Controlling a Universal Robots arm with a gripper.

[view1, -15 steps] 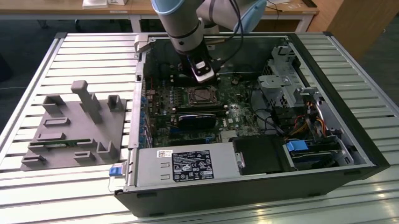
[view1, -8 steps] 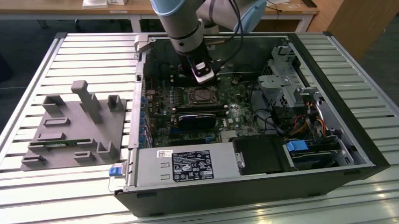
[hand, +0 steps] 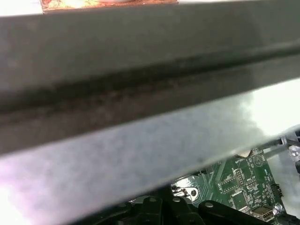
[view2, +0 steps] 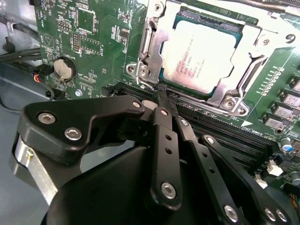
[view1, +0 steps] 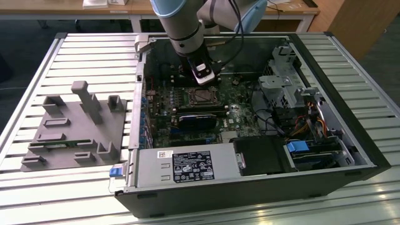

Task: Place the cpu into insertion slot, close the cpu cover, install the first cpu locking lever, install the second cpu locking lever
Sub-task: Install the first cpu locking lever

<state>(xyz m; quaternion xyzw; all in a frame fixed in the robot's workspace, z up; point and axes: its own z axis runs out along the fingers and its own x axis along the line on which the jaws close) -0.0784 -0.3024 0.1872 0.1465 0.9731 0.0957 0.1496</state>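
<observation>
**Gripper** (view2: 163, 92): fingers clenched tip to tip, with nothing visible between them. The tips sit at the near edge of the cover (view2: 255, 50), at one corner of the socket. Whether they press on anything cannot be told.

**Cpu** (view2: 199, 54): lies flat in the slot (view1: 201, 96), silver top up, framed by the cover's window. Placement is judged done.

**Cover**: lies down flat around the cpu, its frame overlapping the chip's edges. Closing is judged done.

**Levers**: a thin metal bar (view2: 143, 49) runs along the cover's side nearest the fingertips. Whether it is a locking lever, and whether either lever is hooked home, cannot be told. With the fingertips at the socket's edge, lever work is judged to be the step in hand, and both lever steps are counted as unconfirmed.

**Board** (view2: 89, 42): green, and it carries a coin cell (view2: 64, 69). Long black memory slots (view2: 225, 133) lie just beside the socket, under the fingers.

**Case** (view1: 368, 157): black tower lying on its side, open on top, on a slatted table (view1: 37, 197). A grey fixture (view1: 75, 126) stands on the table close beside it, towards the exterior view's left.

**Writing**
- Several lines of dark print on the cpu top.
- White silk-screen marks across the board.
- A black label (view1: 192, 166) with rows of symbols on the power supply.
- None of this is transcribed here.
</observation>
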